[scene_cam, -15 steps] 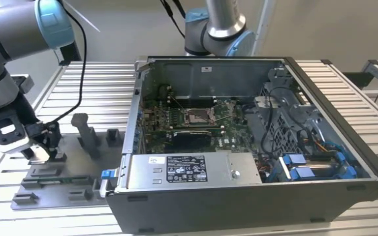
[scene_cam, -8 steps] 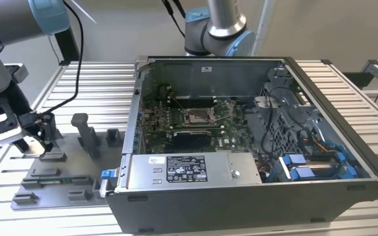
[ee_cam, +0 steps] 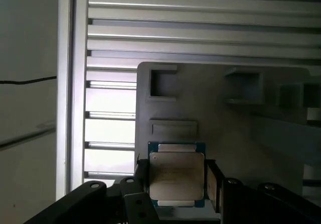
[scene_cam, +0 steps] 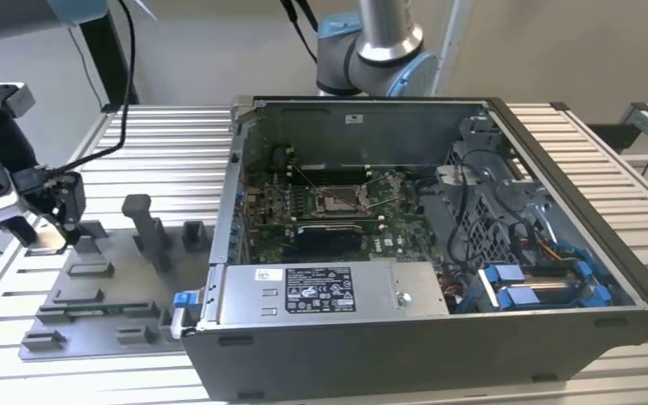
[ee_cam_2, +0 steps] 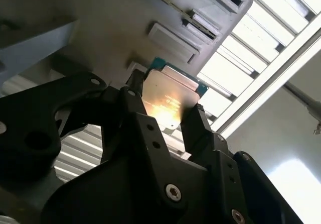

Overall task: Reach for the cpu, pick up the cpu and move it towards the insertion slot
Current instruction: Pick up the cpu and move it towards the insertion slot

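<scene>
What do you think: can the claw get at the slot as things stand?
Probably yes: the case is open, the slot looks uncovered, and the claw, gripping the cpu, stands clear beside the case.

No text is legible. In the exterior view, the power supply label (scene_cam: 318,289) bears print too small to read. In the first wrist view, the cpu (ee_cam: 176,176) markings are indistinct.

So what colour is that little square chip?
The cpu is silvery on top with a green edge, best in the first wrist view.
</scene>
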